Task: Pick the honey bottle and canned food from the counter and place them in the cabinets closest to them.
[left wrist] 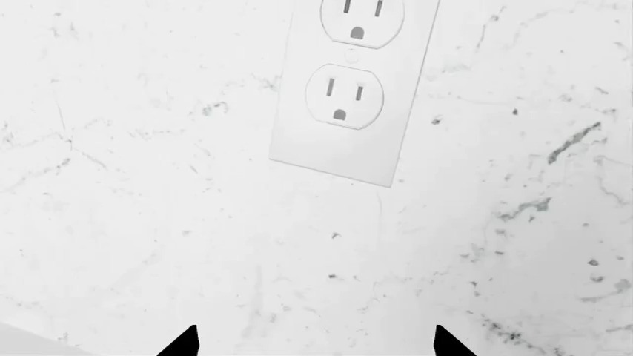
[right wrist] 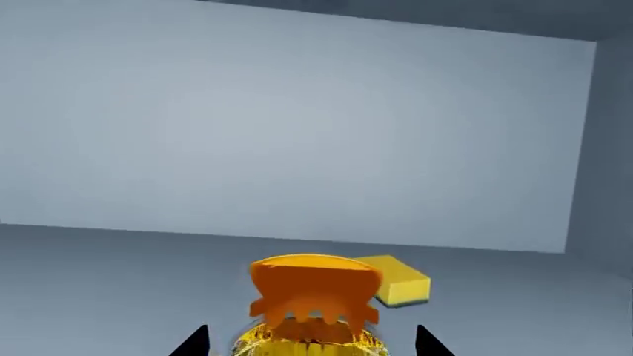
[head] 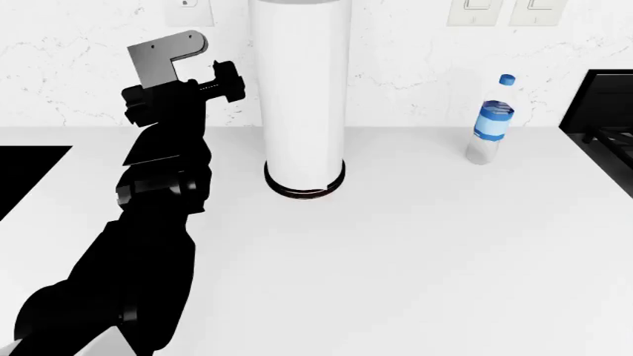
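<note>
The honey bottle (right wrist: 314, 297), amber-orange with a yellow lower part, stands between the fingertips of my right gripper (right wrist: 311, 345) inside a grey cabinet. The jaws stand on either side of it and are open, not touching it. The right gripper does not show in the head view. My left gripper (left wrist: 314, 345) is open and empty, raised close to the marble backsplash below a wall outlet (left wrist: 351, 89); it also shows in the head view (head: 225, 83). The canned food is out of view.
A yellow sponge (right wrist: 401, 280) lies on the cabinet floor just behind the bottle. On the white counter (head: 416, 245) stand a tall white roll (head: 299, 96) and a clear bottle with a blue label (head: 491, 122). Black surfaces sit at the left edge (head: 25, 174) and right edge (head: 605, 111).
</note>
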Robot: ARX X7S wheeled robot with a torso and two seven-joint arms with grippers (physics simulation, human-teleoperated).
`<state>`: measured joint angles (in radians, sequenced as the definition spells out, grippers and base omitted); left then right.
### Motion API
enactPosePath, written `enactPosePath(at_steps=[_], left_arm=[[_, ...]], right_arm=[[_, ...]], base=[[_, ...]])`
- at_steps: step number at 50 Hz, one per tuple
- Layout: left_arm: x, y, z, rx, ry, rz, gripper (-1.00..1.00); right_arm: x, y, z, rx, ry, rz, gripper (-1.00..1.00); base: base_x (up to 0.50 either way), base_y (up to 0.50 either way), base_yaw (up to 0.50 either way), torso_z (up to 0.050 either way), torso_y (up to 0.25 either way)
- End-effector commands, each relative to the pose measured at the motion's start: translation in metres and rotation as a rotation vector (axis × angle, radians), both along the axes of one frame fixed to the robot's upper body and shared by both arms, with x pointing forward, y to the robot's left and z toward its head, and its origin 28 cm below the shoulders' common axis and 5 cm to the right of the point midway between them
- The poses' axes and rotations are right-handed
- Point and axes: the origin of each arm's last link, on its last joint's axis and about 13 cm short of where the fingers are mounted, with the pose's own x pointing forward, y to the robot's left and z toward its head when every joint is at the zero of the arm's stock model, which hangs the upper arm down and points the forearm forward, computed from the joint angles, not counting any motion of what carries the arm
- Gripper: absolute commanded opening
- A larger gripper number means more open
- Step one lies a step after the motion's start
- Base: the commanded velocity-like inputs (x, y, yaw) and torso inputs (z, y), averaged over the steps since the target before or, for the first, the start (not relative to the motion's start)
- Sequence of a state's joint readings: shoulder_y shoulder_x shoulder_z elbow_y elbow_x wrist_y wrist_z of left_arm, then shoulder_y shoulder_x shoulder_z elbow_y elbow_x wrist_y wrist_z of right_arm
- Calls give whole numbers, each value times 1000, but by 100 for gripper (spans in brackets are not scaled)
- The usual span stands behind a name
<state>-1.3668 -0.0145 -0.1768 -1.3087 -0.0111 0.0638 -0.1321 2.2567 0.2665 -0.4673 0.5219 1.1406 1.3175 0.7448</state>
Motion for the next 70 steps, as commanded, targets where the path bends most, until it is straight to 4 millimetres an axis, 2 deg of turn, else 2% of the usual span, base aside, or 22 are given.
enactPosePath(at_steps=[1,11,19,38,70], left_arm=[[0,0,0,1,-2,-1,100],[0,0,0,0,-2,-2,100],[0,0,0,3,-3,0,100],[0,0,0,7,-3,-2,100],[0,0,0,5,-1,-4,100]], right_arm=[[7,10,-12,-74,-32,51,100],[5,6,-14,-88,-36,22,100],[4,4,-16,-106,-107,-27,100],[-4,3,-1,-120,-185,-58,100],[-35,4,21,-103,-354,-69,100]], base=[[0,0,0,0,0],[0,0,0,0,0],[0,0,0,0,0],[0,0,0,0,0],[0,0,0,0,0]])
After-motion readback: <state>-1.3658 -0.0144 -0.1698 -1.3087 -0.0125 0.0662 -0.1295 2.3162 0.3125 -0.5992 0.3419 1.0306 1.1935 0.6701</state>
